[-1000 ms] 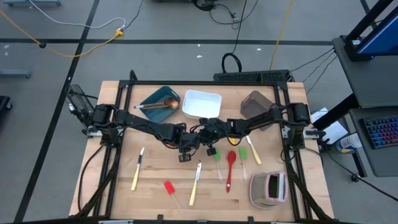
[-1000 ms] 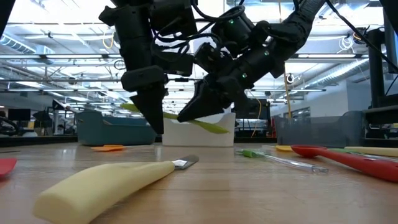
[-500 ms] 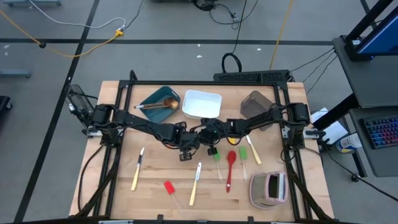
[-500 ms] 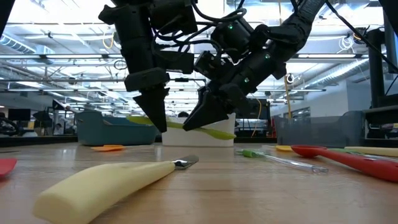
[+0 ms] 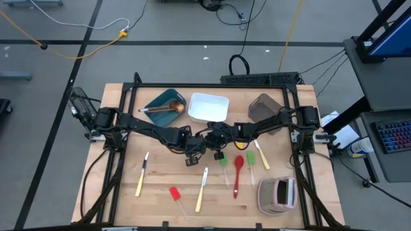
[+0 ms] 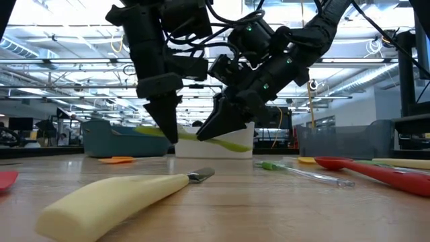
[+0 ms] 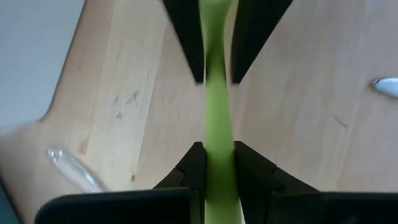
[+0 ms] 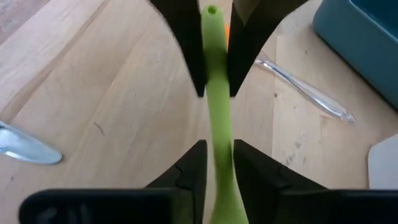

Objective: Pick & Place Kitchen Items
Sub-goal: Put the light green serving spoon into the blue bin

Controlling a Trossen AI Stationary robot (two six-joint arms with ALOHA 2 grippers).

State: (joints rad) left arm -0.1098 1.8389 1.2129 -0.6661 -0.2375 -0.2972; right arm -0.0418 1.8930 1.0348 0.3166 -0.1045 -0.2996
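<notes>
Above mid-table: we see the left gripper clamped on one green spoon [image 6: 201,138], the right one opening.
Left gripper [image 6: 168,131]: pinches the handle end.
Right gripper [image 6: 211,128]: loosens around the other end — spoon held clear of the wood.
Nearby: a pale-handled knife [image 6: 114,198] — lying flat in front.

You see two dark, near-black arms built of chunky jointed segments. On the left arm [image 5: 144,128], black cables loop loosely along the links above the bench [image 5: 115,192]. The right arm [image 5: 270,125] carries a small green indicator light on its wrist housing. Each arm ends in a pair of matte black fingers [image 7: 191,168] that taper to wedge-shaped tips, broad at the base and narrow at the end.
</notes>
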